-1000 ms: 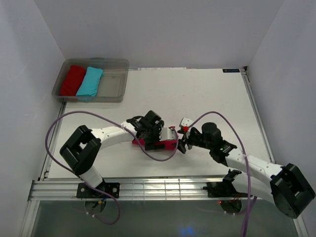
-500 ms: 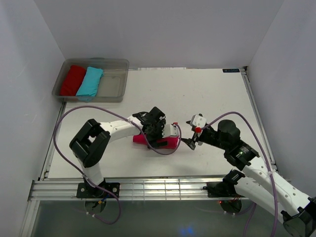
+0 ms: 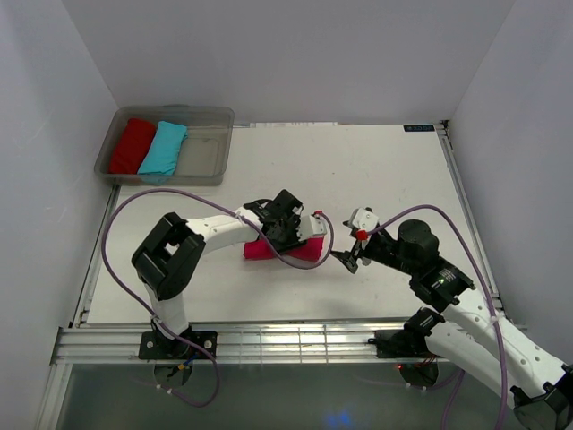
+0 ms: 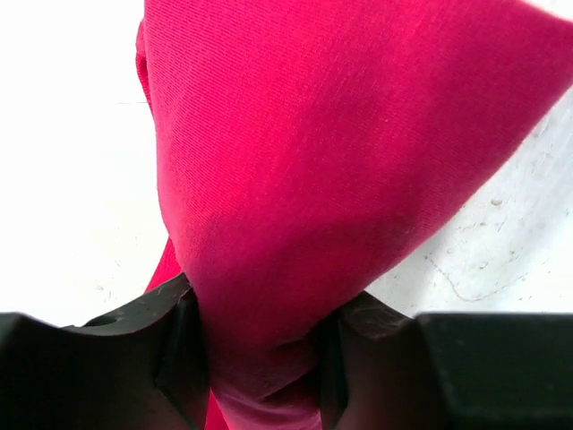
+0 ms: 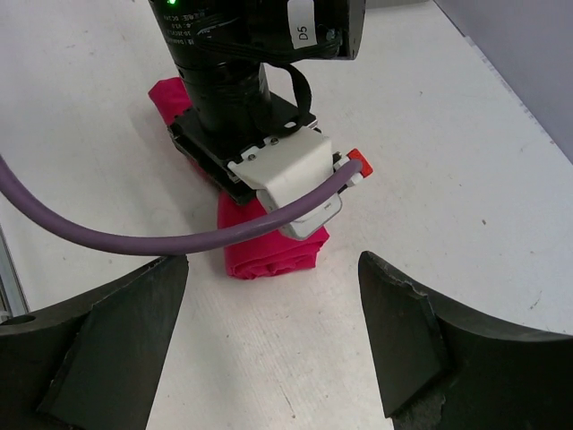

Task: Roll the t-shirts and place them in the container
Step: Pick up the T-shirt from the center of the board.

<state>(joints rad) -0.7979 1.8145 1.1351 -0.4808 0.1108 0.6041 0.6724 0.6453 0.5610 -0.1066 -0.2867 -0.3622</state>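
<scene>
Changes since a second ago: the right gripper [image 3: 345, 260] has backed off to the right of the roll, and the left arm has folded in closer over it.

Item 1, pink t-shirt [image 3: 309, 252]: rolled into a short bundle, lying on the white table [image 3: 376, 170] near the middle, a little toward the near edge. From the left wrist view the cloth [image 4: 313, 179] fills most of the frame, a fold of it drawn down between the two black fingers [image 4: 170, 358].

Item 2, left gripper [image 3: 288, 235]: sits on top of the roll, jaws pinched on pink cloth that touches both of them (whether the roll is lifted or resting on the table, I cannot quite tell from here).

Item 3, right gripper, wrist view [image 5: 269, 331]: jaws spread wide, nothing between them but bare table; the roll [image 5: 269, 253] lies ahead of it, apart.

Item 4, clear bin [image 3: 224, 143]: far left corner, holding a red t-shirt [image 3: 132, 146] and a turquoise t-shirt [image 3: 163, 149], rolled, side by side and touching.

Item 5, purple cable [image 3: 116, 224]: loops from the left arm across the roll.
</scene>
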